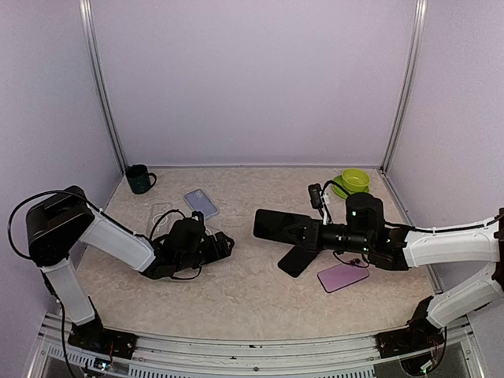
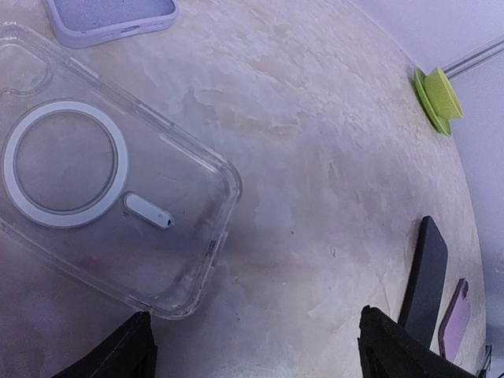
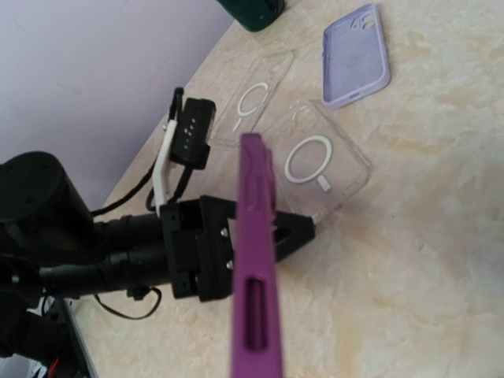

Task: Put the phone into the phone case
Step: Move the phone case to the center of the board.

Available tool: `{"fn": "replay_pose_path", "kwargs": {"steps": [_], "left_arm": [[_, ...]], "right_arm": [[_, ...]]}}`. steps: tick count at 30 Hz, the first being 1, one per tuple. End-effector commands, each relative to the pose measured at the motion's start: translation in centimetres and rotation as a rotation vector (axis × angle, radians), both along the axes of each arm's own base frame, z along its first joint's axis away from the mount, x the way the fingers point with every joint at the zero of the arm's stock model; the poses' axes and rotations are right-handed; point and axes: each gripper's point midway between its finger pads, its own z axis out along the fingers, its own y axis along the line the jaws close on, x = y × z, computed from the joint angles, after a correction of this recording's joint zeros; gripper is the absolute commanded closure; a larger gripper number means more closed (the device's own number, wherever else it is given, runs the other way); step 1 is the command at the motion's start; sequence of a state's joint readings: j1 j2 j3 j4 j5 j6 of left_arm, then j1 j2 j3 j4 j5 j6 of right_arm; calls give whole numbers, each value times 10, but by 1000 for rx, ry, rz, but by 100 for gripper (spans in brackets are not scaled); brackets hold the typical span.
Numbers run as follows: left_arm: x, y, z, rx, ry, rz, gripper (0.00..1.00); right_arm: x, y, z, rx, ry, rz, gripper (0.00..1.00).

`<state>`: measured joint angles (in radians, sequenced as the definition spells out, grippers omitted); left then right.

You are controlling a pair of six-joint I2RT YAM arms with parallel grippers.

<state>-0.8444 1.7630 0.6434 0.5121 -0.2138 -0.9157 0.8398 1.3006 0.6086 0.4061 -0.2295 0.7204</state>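
Phone (image 3: 253, 236) in right pincer (image 1: 303, 233), clear case (image 3: 327, 165) beyond

Top view down onto table (image 1: 236, 291), left wrist close over clear case (image 2: 102, 181), right wrist sharing it

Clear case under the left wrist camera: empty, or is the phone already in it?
Empty. The clear case lies flat, its white ring and the marbled table showing straight through it; no phone sits inside.
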Motion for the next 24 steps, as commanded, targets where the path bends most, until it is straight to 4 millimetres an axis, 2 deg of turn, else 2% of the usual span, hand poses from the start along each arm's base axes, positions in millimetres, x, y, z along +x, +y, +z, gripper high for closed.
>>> {"fn": "replay_pose_path", "kwargs": {"steps": [1, 2, 3, 9, 17, 24], "left_arm": [[-10, -10, -13, 12, 50, -61, 13], [-8, -10, -9, 12, 38, -60, 4], [-8, -9, -6, 15, 31, -61, 1], [3, 10, 18, 40, -21, -15, 1], [31, 65, 56, 56, -87, 87, 1], [61, 102, 64, 113, -102, 149, 1]], "right_arm": [[7, -5, 34, 57, -89, -32, 100], [7, -5, 34, 56, -90, -34, 100], [7, -6, 35, 56, -92, -37, 100], [9, -9, 35, 50, -97, -53, 100], [8, -7, 33, 51, -90, -46, 100], [8, -5, 32, 56, -82, -37, 100]]}}
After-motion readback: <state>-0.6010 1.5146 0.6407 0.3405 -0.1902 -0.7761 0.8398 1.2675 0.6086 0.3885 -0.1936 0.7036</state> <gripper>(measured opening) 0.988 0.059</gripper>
